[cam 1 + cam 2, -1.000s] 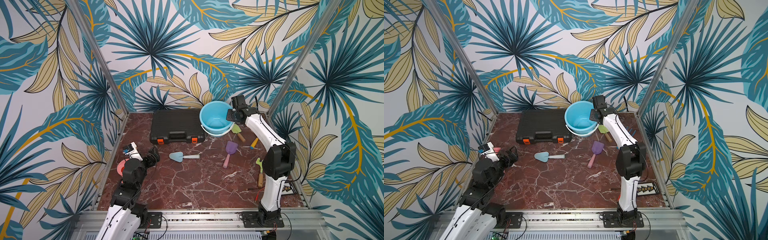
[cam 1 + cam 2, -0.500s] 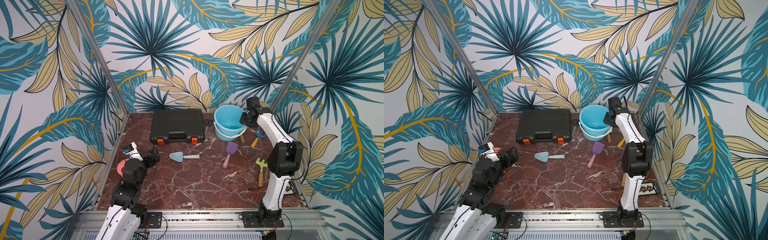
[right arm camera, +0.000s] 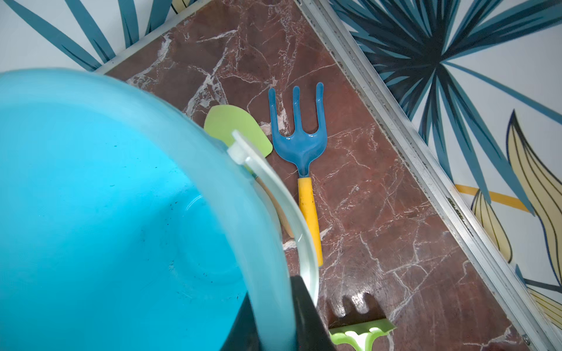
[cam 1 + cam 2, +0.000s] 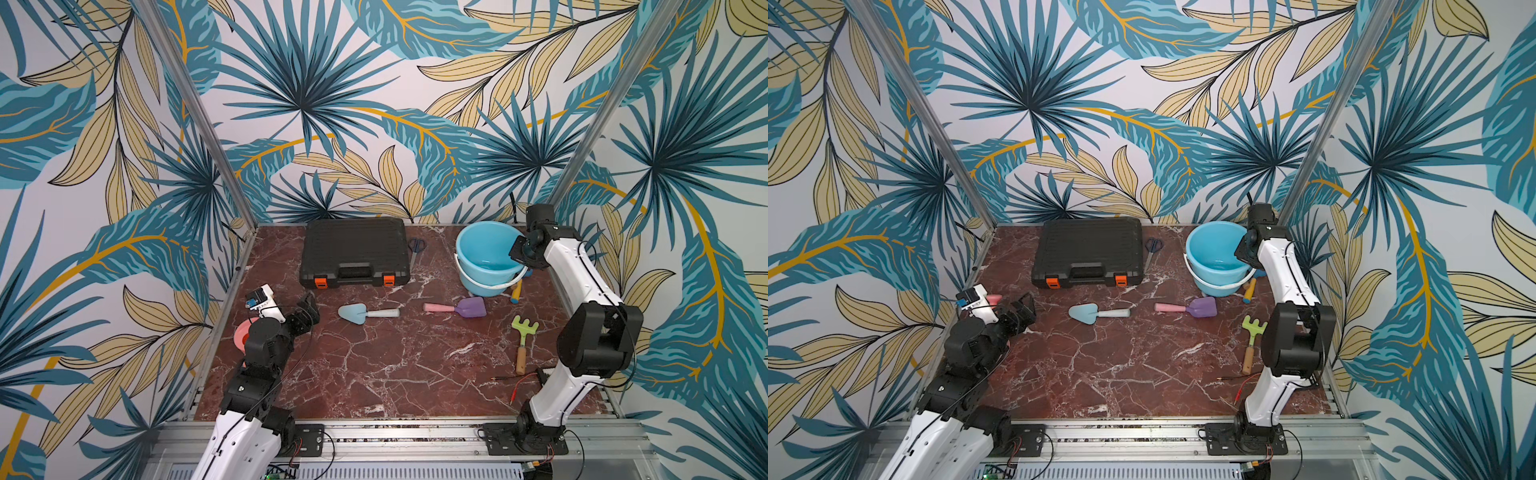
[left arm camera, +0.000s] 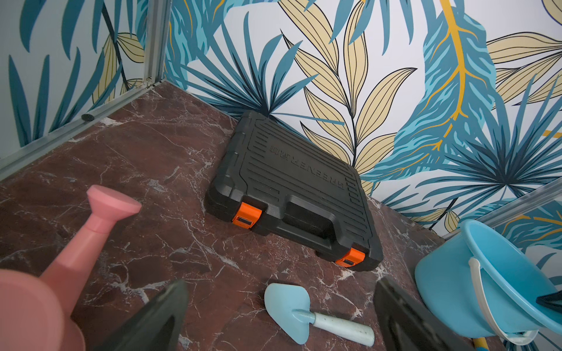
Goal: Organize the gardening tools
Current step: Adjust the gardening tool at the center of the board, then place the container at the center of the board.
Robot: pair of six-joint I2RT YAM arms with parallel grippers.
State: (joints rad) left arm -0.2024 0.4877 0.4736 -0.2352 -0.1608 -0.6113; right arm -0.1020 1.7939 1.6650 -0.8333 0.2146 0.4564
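Note:
My right gripper (image 3: 273, 319) is shut on the rim of a blue bucket (image 4: 482, 249) at the back right, tilting it. Beside the bucket lie a green trowel (image 3: 237, 127), partly hidden by it, and a blue fork-rake (image 3: 299, 142) with a yellow handle. A green rake (image 4: 524, 328) lies near the right arm. The purple pink-handled shovel (image 4: 471, 308) and the pale blue trowel (image 4: 353, 311) lie mid-table. My left gripper (image 4: 309, 309) stands open, holding nothing, just left of the pale blue trowel (image 5: 286, 307). The pink watering can (image 5: 91, 231) sits beside it.
A big black case (image 4: 355, 249) with orange latches lies shut at the back centre. Scissors (image 4: 417, 247) lie between it and the bucket. Aluminium rails and patterned walls close the table on three sides. A red wire (image 4: 519, 380) lies front right.
My right gripper has carried the bucket from the back centre toward the back right wall. The purple shovel has turned and now lies crosswise. The left arm has not moved.

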